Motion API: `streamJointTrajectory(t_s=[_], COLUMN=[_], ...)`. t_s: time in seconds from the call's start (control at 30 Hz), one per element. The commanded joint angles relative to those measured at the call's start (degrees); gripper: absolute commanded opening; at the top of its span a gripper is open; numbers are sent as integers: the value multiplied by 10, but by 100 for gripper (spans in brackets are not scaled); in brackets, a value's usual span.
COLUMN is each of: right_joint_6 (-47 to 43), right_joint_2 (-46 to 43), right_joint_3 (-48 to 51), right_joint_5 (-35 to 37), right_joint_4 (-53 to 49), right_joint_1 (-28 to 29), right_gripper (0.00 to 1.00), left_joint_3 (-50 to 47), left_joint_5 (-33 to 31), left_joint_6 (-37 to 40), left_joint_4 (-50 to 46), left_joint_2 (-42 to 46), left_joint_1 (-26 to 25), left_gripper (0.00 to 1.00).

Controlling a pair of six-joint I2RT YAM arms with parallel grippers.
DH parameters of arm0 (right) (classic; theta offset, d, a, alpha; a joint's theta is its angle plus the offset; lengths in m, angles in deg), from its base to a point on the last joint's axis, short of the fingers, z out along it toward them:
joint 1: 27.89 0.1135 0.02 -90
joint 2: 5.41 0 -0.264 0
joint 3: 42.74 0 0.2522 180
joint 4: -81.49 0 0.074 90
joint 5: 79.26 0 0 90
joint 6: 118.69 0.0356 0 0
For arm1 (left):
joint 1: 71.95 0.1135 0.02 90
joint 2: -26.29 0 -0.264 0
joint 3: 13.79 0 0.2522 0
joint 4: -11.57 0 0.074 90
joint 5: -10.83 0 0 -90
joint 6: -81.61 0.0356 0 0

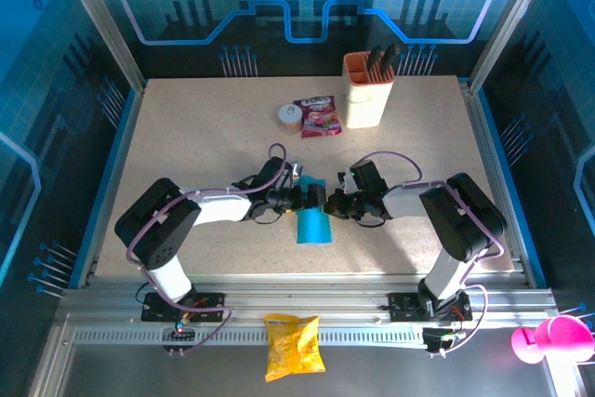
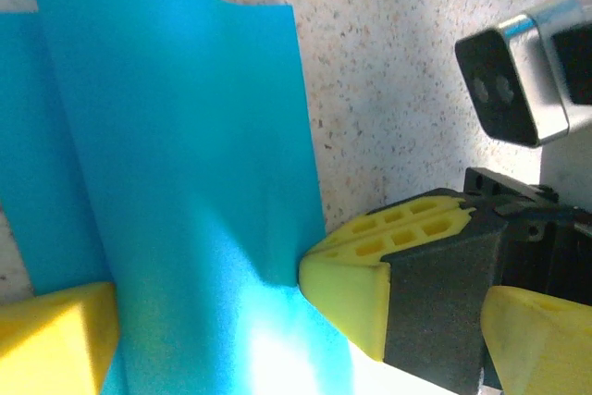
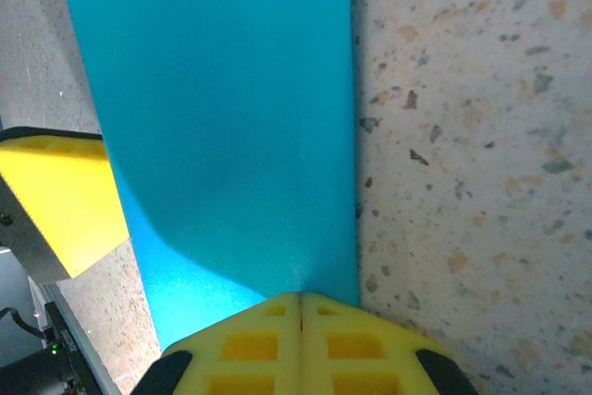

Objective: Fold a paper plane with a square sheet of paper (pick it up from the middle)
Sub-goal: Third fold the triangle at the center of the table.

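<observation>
The square sheet of paper (image 1: 313,222) is bright cyan-blue and lies folded or curled into a narrow strip at the table's middle. It bulges up in the left wrist view (image 2: 176,182). My right gripper (image 1: 331,204) comes from the right and is shut on the sheet's right edge (image 3: 222,117), its yellow fingertips pressed together (image 3: 301,307). My left gripper (image 1: 313,198) is open wide (image 2: 291,344). Its jaws straddle the sheet's end and the right gripper's tip (image 2: 347,289). One left finger (image 3: 60,201) stands beside the sheet's left edge.
A beige holder cup (image 1: 365,90) with dark tools stands at the back. A pink-red snack packet (image 1: 317,116) and a small tape roll (image 1: 289,115) lie beside it. A yellow snack bag (image 1: 293,346) rests on the front rail, and a pink object (image 1: 548,339) sits at the right.
</observation>
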State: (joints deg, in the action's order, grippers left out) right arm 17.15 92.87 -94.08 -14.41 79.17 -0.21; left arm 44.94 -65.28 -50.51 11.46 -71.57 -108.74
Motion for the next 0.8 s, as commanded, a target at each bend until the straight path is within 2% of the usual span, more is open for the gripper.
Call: streamJointTrajectory(t_s=[0.0,0.57,0.67,0.77], right_joint_6=[-4,-4,-4,-4], right_joint_2=[36,46,46,46], right_joint_3=[19,15,13,13], right_joint_5=[32,29,29,29], right_joint_4=[-51,-49,-50,-52], right_joint_1=[-3,-5,-4,-4], right_gripper=[0,0,0,0], left_joint_3=[-19,-36,-47,-57], left_joint_5=[32,79,84,87], left_joint_6=[-4,14,23,31], left_joint_4=[71,94,92,93], left_joint_2=[22,15,15,15], left_joint_1=[15,48,52,56], left_gripper=[100,100,95,85])
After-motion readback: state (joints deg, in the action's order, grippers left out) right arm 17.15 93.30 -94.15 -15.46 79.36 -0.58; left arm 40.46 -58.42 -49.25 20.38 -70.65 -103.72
